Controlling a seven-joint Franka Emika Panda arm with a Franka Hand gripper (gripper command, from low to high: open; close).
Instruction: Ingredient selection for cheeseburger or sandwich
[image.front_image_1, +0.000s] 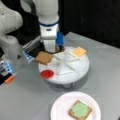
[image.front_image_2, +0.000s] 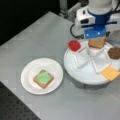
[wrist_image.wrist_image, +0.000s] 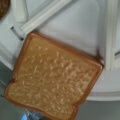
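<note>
On the white paper plate (image.front_image_1: 60, 106) (image.front_image_2: 27, 75), the sandwich (image.front_image_1: 80, 110) (image.front_image_2: 43, 78) is one tan-brown toast square with a green disc on top. A second toast square (image.front_image_1: 44, 57) (image.front_image_2: 97, 43) (wrist_image.wrist_image: 53, 77) sits at the rim of the round white divided tray (image.front_image_1: 75, 72) (image.front_image_2: 82, 72), overhanging its edge. The gripper (image.front_image_1: 51, 50) (image.front_image_2: 96, 37) hangs right above this toast; its fingertips do not show, and the wrist view is filled by the toast. A red disc (image.front_image_1: 47, 74) (image.front_image_2: 74, 45) lies in a neighbouring tray compartment.
A yellow-orange cheese square (image.front_image_1: 79, 51) (image.front_image_2: 110, 73) and a dark brown patty (image.front_image_2: 114, 53) lie in other tray compartments. White ribs divide the tray. The arm's base (image.front_image_1: 11, 50) stands at a front view's left, with an orange object (image.front_image_1: 9, 79) beside it.
</note>
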